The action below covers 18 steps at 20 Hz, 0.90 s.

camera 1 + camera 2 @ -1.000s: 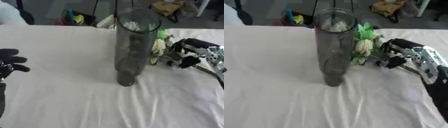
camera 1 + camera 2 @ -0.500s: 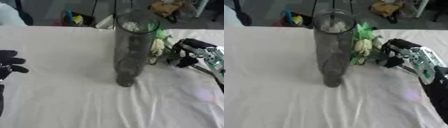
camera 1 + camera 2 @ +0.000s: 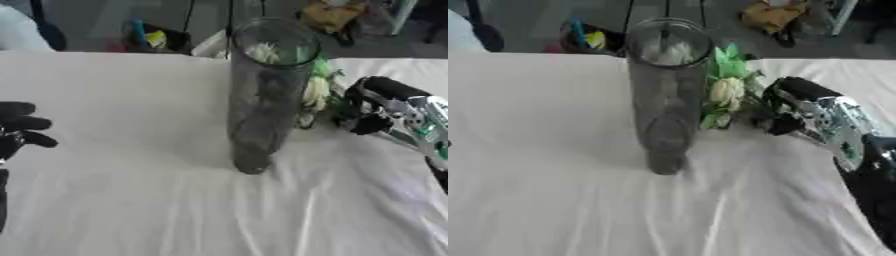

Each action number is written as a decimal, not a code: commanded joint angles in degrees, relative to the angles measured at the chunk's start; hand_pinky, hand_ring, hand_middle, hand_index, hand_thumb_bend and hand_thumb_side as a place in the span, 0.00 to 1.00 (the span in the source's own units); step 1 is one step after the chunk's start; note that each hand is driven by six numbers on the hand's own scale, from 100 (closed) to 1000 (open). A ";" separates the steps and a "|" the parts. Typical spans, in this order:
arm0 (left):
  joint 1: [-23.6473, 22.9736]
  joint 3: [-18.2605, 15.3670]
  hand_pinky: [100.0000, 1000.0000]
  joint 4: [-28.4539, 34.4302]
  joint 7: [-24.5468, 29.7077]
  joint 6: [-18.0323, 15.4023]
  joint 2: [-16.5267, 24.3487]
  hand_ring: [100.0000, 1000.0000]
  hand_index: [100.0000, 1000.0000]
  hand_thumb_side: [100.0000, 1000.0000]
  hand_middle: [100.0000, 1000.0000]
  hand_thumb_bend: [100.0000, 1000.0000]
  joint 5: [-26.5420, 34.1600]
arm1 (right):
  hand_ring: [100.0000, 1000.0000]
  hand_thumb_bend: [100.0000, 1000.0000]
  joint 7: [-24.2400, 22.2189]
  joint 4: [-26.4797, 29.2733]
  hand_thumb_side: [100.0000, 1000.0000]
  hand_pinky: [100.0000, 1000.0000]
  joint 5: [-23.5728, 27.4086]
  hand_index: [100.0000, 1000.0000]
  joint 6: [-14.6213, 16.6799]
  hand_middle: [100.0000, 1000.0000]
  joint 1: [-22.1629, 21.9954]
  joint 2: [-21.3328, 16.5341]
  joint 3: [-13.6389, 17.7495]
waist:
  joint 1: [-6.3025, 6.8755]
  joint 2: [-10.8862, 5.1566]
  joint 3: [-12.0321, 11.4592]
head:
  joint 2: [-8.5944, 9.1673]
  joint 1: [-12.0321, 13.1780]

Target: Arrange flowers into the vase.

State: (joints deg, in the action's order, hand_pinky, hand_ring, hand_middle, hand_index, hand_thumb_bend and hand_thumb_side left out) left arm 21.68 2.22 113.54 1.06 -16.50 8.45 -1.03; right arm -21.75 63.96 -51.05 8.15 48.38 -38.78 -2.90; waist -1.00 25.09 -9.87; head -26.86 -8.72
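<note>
**Flowers at the vase's side, right hand on the stems**

Vase [image 3: 667, 95]: tall, clear, dark-tinted cylinder, upright at the centre of the white tablecloth [image 3: 131, 200]. It stands alone, base on the cloth, mouth open to the top. The inside looks empty, though the tinted wall makes this hard to confirm.

Flowers [image 3: 726, 92]: a small bunch, several cream blooms with green leaves, at about 2 o'clock from the vase base. The bunch lies just beside the vase wall, possibly touching it; the views do not settle which. The heads point towards 11 o'clock and the stems run back towards the hand.

Right hand [image 3: 785, 112]: enters from 3 o'clock, fingers curled inwards around the stem end of the bunch. A pinch on the stems seems likely, yet the contact itself is hidden behind the dark fingers. Holding low on the stems would keep the blooms free and give length to lift the bunch over the tall rim.

Left hand [image 3: 17, 130]: idle at the 9 o'clock edge of the left eye view, fingers spread and relaxed, holding nothing, well apart from the vase.

Judgement: step in hand is the pick-up. No flower is in the vase yet. The next move needs a high lift and a stems-down turn above the wide mouth. The vase is tall and slim, so a knock from the side could tip it.
</note>
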 commanded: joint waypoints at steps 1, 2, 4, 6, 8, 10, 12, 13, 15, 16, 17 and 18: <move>0.36 0.29 0.49 1.05 0.25 0.00 0.04 0.61 0.70 1.00 0.63 0.00 -0.01 | 0.54 0.05 0.37 -1.46 0.20 0.28 -0.50 0.45 -0.42 0.29 -0.44 -0.48 -0.59 | -0.65 0.10 0.05 | 0.56 -0.19; 0.37 0.28 0.49 1.05 0.30 0.01 0.04 0.60 0.70 1.00 0.63 0.00 -0.02 | 0.52 0.00 0.58 -1.43 0.21 0.26 -0.36 0.40 -0.57 0.26 -0.46 -0.47 -0.62 | -0.64 0.13 0.04 | 0.59 -0.18; 0.35 0.27 0.49 1.05 0.36 0.03 0.04 0.60 0.70 1.00 0.63 0.00 -0.03 | 0.50 0.00 0.92 -1.31 0.21 0.23 -0.01 0.35 -0.73 0.22 -0.55 -0.46 -0.71 | -0.61 0.18 0.06 | 0.61 -0.18; 0.34 0.26 0.49 1.05 0.40 0.04 0.04 0.60 0.70 1.00 0.63 0.00 -0.03 | 0.47 0.00 1.01 -1.05 0.23 0.22 0.55 0.29 -0.60 0.18 -0.65 -0.50 -0.79 | -0.59 0.21 0.10 | 0.61 -0.16; 0.34 0.26 0.49 1.05 0.46 0.03 0.03 0.60 0.70 1.00 0.63 0.00 -0.02 | 0.43 0.00 0.90 -0.64 0.25 0.21 1.32 0.26 -0.44 0.14 -0.74 -0.59 -0.76 | -0.60 0.22 0.13 | 0.60 -0.11; 0.32 0.26 0.49 1.05 0.51 0.06 0.02 0.60 0.70 1.00 0.63 0.00 -0.01 | 0.40 0.00 0.65 -0.30 0.25 0.19 2.01 0.24 -0.44 0.11 -0.78 -0.70 -0.79 | -0.62 0.21 0.16 | 0.65 -0.13; 0.31 0.25 0.49 1.05 0.56 0.07 0.03 0.59 0.70 1.00 0.62 0.00 -0.01 | 0.39 0.00 0.52 -0.12 0.26 0.17 2.60 0.22 -0.57 0.09 -0.78 -0.73 -0.76 | -0.60 0.20 0.18 | 0.70 -0.15; 0.30 0.25 0.49 1.05 0.59 0.08 0.03 0.59 0.70 1.00 0.62 0.00 -0.02 | 0.38 0.00 0.56 -0.10 0.26 0.17 2.87 0.21 -0.70 0.08 -0.78 -0.70 -0.71 | -0.59 0.19 0.16 | 0.70 -0.16; 0.24 0.23 0.49 1.05 0.65 0.10 0.02 0.59 0.70 1.00 0.62 0.00 -0.08 | 0.35 0.00 0.80 -0.20 0.26 0.13 3.46 0.17 -0.96 0.05 -0.80 -0.61 -0.60 | -0.60 0.19 0.12 | 0.74 -0.17; 0.22 0.23 0.49 1.05 0.68 0.11 0.01 0.59 0.70 1.00 0.62 0.00 -0.12 | 0.34 0.00 0.97 -0.26 0.26 0.13 3.77 0.16 -1.06 0.05 -0.81 -0.57 -0.56 | -0.60 0.21 0.10 | 0.76 -0.16; 0.23 0.22 0.49 1.05 0.70 0.11 0.00 0.58 0.70 1.00 0.62 0.00 -0.15 | 0.34 0.00 1.10 -0.34 0.27 0.11 4.08 0.15 -1.12 0.04 -0.83 -0.55 -0.54 | -0.60 0.24 0.09 | 0.81 -0.16; 0.24 0.21 0.48 1.05 0.72 0.10 0.00 0.58 0.70 1.00 0.62 0.00 -0.16 | 0.33 0.00 1.15 -0.45 0.28 0.11 4.40 0.15 -1.16 0.04 -0.84 -0.54 -0.54 | -0.60 0.25 0.08 | 0.83 -0.14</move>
State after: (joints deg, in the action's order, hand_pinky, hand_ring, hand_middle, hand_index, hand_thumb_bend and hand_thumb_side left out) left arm 21.67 2.22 113.54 1.60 -16.28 8.43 -1.05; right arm -20.52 63.92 -47.21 7.25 47.67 -38.74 -3.22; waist -1.00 25.43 -9.80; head -26.63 -8.72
